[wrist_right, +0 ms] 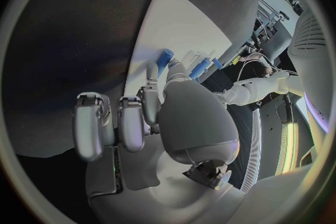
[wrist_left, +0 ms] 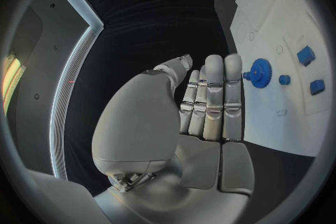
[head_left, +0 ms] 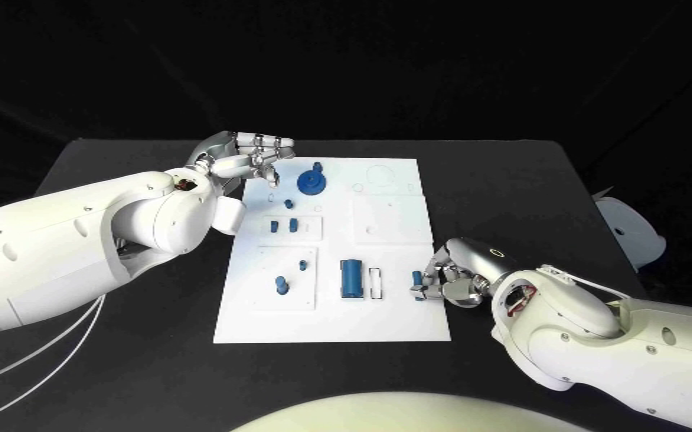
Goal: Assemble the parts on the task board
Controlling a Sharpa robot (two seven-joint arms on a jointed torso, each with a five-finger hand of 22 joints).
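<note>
From the head camera, a white rectangular task board [head_left: 389, 324] lies in the middle of a black table [head_left: 130, 167]. The left hand [head_left: 248, 159], silver and many-fingered, hovers over the board's far left corner with fingers apart and nothing in them. Just beside its fingertips a round blue gear part [head_left: 312, 182] stands on the board near the far edge. Two small blue pegs [head_left: 283, 224] stand in a raised panel along the left side, and two more small blue pieces [head_left: 290, 276] sit in a panel closer to the near left corner. A larger blue cylinder part [head_left: 351, 277] lies near the middle of the near half. At the board's right edge, toward the near corner, the right hand [head_left: 450, 280] pinches a small blue peg-shaped part [head_left: 418, 279] above the board.

From the left wrist camera, the left hand [wrist_left: 203, 106] shows straight, unclenched fingers, holding nothing, with the gear [wrist_left: 260, 70] just beyond their tips.

From the right wrist camera, the right hand [wrist_right: 150, 117] has fingertips closed on the small blue peg [wrist_right: 164, 59] over the white board [wrist_right: 150, 33].
</note>
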